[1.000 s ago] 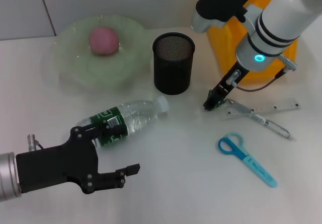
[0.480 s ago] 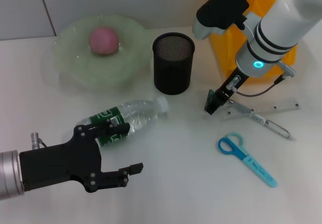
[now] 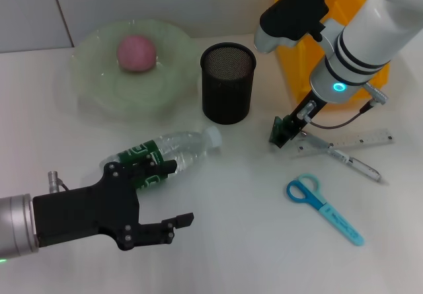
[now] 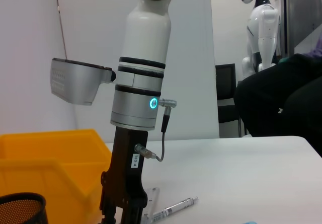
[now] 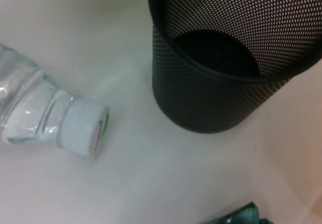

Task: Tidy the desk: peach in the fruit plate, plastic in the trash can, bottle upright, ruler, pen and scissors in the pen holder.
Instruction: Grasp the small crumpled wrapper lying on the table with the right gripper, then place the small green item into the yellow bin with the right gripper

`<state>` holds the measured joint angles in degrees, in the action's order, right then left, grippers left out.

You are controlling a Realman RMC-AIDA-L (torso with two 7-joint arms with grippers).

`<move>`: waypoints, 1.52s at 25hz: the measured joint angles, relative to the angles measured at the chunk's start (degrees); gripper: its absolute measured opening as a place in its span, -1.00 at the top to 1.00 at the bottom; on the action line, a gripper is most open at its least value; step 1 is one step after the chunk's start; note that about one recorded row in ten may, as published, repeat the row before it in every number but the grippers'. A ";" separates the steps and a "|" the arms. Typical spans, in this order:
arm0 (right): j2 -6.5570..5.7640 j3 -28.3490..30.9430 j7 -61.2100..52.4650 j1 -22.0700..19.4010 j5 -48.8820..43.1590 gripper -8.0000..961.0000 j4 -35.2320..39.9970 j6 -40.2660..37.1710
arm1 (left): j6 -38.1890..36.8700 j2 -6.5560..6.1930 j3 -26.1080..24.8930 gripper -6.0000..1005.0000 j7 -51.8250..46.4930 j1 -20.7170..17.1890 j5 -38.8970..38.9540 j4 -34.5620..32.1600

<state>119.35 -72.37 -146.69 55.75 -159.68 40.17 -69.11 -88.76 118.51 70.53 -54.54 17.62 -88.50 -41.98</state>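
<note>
I see my left gripper [image 3: 170, 198] at lower left, jaws released, one finger above the green-labelled body of the clear plastic bottle [image 3: 165, 155] lying on its side on the white counter [image 3: 231, 208]. My right gripper [image 3: 277, 137] sits right of centre at the transparent ruler [image 3: 344, 140] (its jaws are open). The pink peach [image 3: 136, 52] rests in the pale green fruit plate [image 3: 99, 89], upper left.

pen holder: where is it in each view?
Head view: black mesh pen holder upper centre, upright, right of the fruit plate.
Left wrist view: only its rim, bottom-left corner.
Right wrist view: fills the upper right.
Shared landmark: the pen holder itself in all three; bottle cap links head and right wrist views.
</note>
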 joint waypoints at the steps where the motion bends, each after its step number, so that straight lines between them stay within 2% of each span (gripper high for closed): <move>1: 0.00 0.00 0.00 0.00 0.00 -0.44 0.00 0.00 | 0.00 0.00 -0.01 -0.62 0.12 0.20 0.00 0.29; 4: 0.00 0.04 -0.04 -0.10 0.09 -0.43 -0.01 0.64 | 0.00 0.00 -0.03 -0.62 0.26 0.44 0.00 0.65; 12: 0.00 0.04 -0.09 -0.49 0.19 0.05 -0.09 1.20 | -0.08 -0.04 -0.08 -0.62 0.49 0.58 0.00 0.85; 22: 0.00 0.16 -0.09 -1.15 0.34 0.17 1.54 0.05 | -0.49 -0.04 -0.11 -0.62 0.57 0.58 0.00 0.91; 25: 0.00 0.28 -0.13 -2.17 0.39 0.20 4.61 -1.70 | -0.70 -0.04 -0.20 -0.62 0.58 0.58 -0.01 0.94; 30: -0.05 0.37 -1.61 -6.33 0.43 0.25 15.82 -6.23 | -1.15 -0.04 -0.37 -0.62 0.58 0.57 -0.01 0.94; 32: -0.09 0.54 -1.79 -6.88 0.42 0.29 17.42 -6.74 | -1.17 -0.04 -0.39 -0.62 0.58 0.59 -0.01 0.94; 38: -0.19 4.44 -2.43 -9.84 0.61 0.40 27.89 -11.97 | -1.24 -0.04 -0.40 -0.61 0.58 0.77 -0.01 0.81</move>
<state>119.16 -67.93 -149.12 45.91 -159.07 68.06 -81.08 -90.00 118.47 70.13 -53.96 18.39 -88.51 -41.17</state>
